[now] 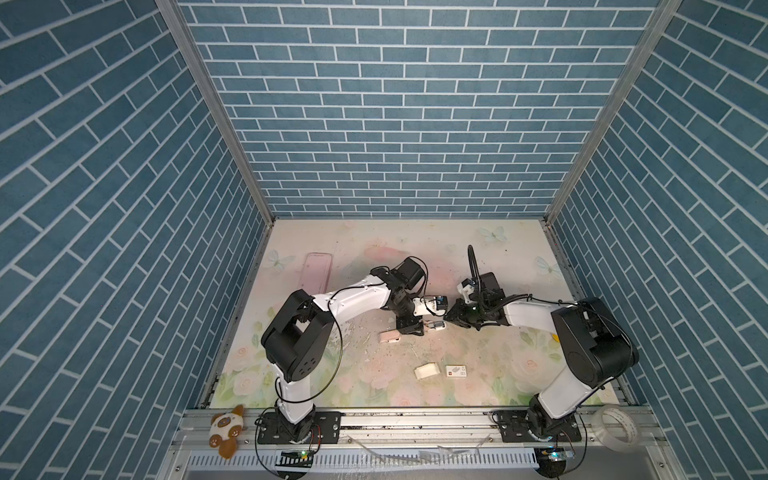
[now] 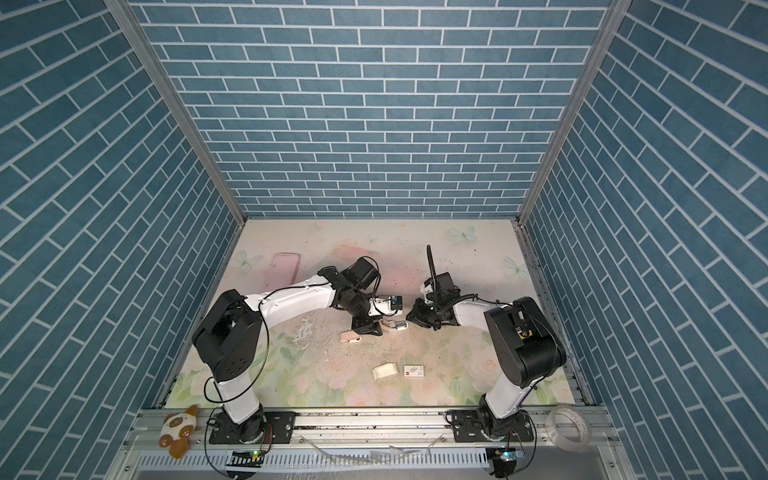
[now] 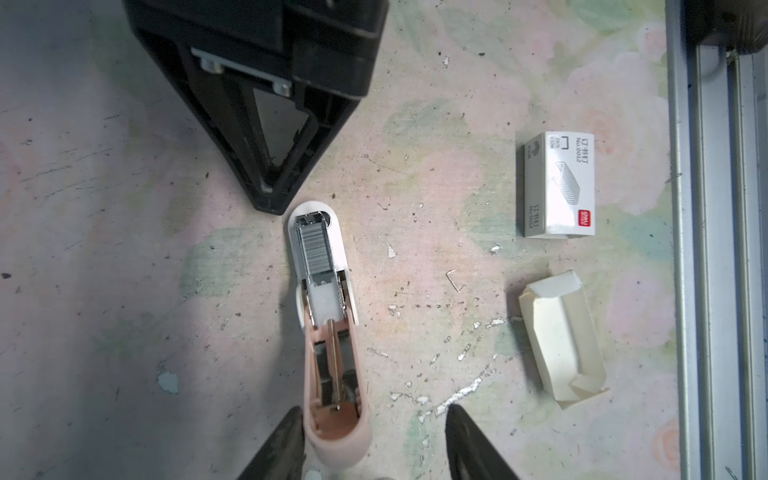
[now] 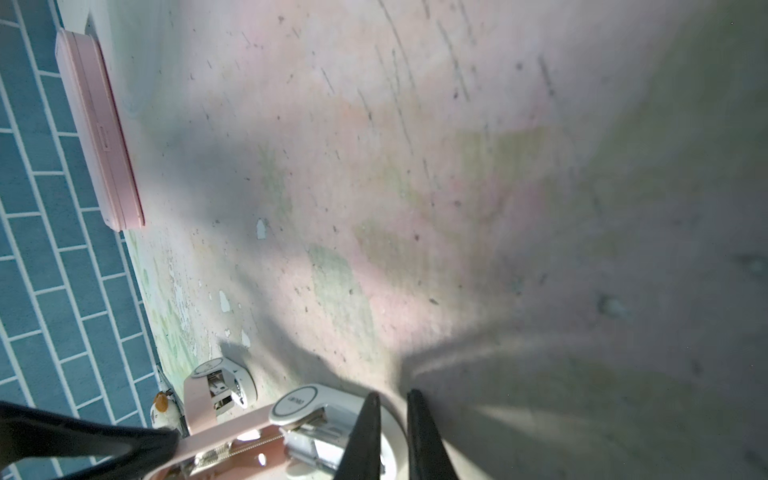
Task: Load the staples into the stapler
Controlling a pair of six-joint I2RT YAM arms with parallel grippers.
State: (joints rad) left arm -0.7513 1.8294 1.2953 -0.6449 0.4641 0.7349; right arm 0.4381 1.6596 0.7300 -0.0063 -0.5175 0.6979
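The pink and white stapler (image 3: 328, 291) lies open on the floral mat, mid-table in both top views (image 1: 435, 326) (image 2: 397, 326). A silvery strip of staples (image 3: 316, 245) sits in its magazine. My left gripper (image 3: 374, 411) is open around the stapler's pink rear end; one finger (image 3: 286, 432) touches it and the other stands well clear. My right gripper (image 4: 392, 395) is at the stapler's white nose (image 4: 395, 432), its jaws a narrow gap apart with nothing between them. The empty white tray (image 3: 561, 336) and the red-marked sleeve (image 3: 559, 185) lie side by side nearer the front.
A second small pink and white piece (image 1: 390, 336) lies just to the left of my left gripper. A pink flat case (image 1: 318, 272) rests at the back left. One loose staple (image 3: 455, 280) is on the mat. A plush toy (image 1: 226, 428) and tape roll (image 1: 615, 430) sit on the front rail.
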